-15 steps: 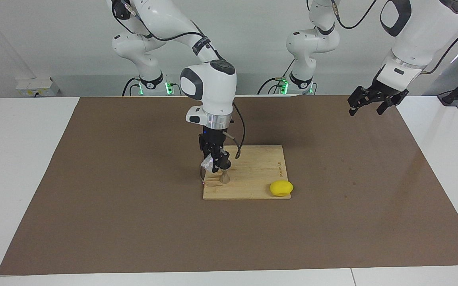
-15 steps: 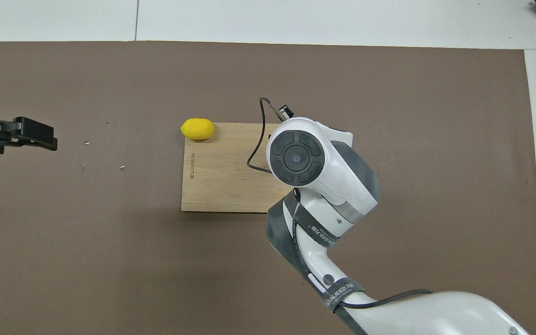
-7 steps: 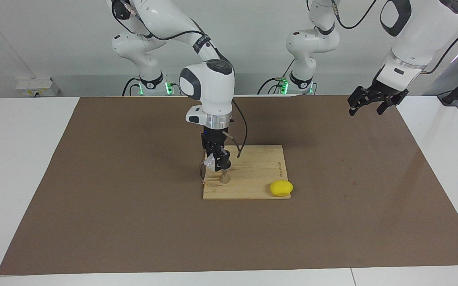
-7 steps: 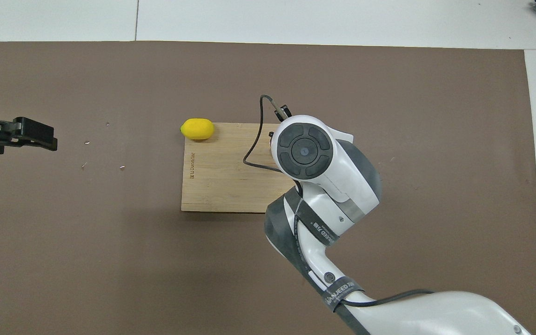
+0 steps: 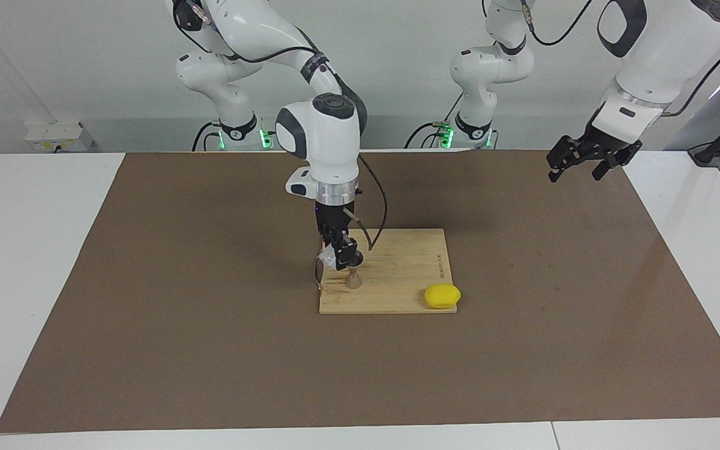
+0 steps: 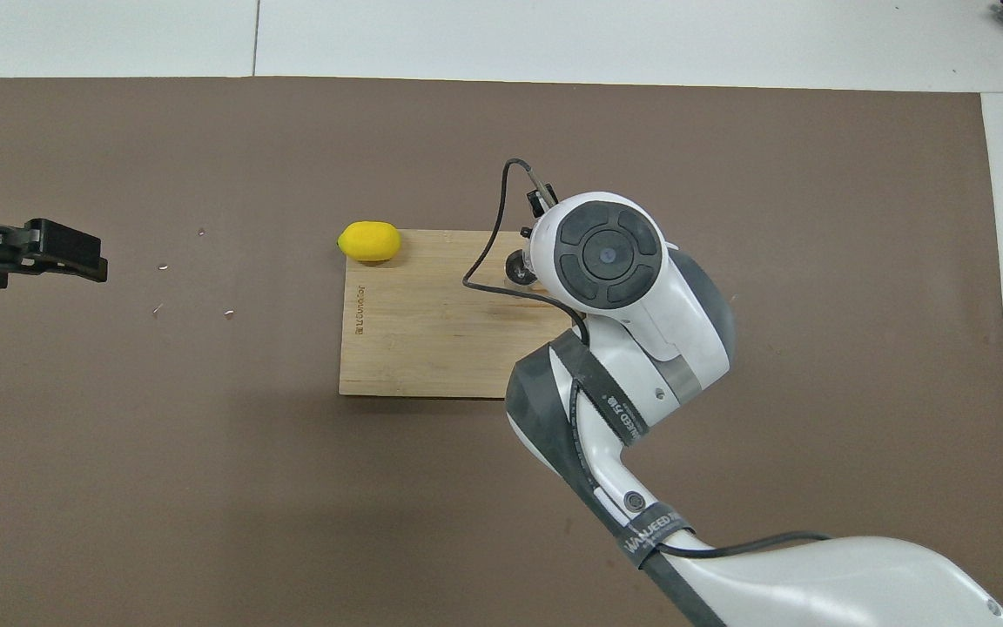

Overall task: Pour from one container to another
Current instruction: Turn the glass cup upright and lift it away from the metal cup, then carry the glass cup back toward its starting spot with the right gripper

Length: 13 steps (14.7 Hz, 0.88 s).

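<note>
From the facing view I can see what my overhead view mostly hides: the right gripper (image 5: 339, 257) hangs over the wooden board (image 5: 397, 275), clenched on the clear glass cup (image 5: 327, 256), which is tipped beside the top of the metal jigger (image 5: 353, 278). The jigger stands upright on the board, at the end toward the right arm and near the edge farther from the robots. I cannot tell whether the cup or the jigger has anything in it (both are too small to read).

Overhead, the right arm's wrist housing covers the gripper and the cup entirely; most of the jigger's round rim (image 6: 518, 268) shows beside the housing, plus a looping black cable (image 6: 488, 252).

The lemon (image 5: 442, 295) lies at the board's corner toward the left arm's end, farther from the robots than the board's middle; overhead shows it overlapping that corner.

The left gripper (image 5: 580, 164) waits in the air over the brown mat (image 5: 179, 350) at its own end, fingers spread apart, grasping nothing.
</note>
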Each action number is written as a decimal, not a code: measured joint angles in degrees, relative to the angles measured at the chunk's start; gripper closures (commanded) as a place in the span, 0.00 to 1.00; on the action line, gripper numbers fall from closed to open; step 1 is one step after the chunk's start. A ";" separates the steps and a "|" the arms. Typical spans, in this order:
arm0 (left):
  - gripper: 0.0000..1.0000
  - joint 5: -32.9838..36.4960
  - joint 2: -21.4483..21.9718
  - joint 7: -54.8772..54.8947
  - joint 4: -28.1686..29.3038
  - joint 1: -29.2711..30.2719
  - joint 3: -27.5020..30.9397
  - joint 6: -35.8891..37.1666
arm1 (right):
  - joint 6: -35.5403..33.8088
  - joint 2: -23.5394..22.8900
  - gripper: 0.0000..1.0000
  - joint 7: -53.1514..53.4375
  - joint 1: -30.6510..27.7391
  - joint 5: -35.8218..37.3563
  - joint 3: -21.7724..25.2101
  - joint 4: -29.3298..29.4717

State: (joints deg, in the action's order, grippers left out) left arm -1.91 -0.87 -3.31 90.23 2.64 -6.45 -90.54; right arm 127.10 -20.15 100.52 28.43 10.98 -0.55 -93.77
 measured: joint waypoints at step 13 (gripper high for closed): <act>0.00 0.00 0.00 0.00 0.00 0.00 0.00 0.00 | -0.15 -0.02 1.00 1.28 -9.18 -23.74 0.21 -1.91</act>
State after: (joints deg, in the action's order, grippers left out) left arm -1.91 -0.87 -3.31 90.23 2.64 -6.45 -90.54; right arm 126.95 -20.16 101.80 19.25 -12.77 -0.34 -95.68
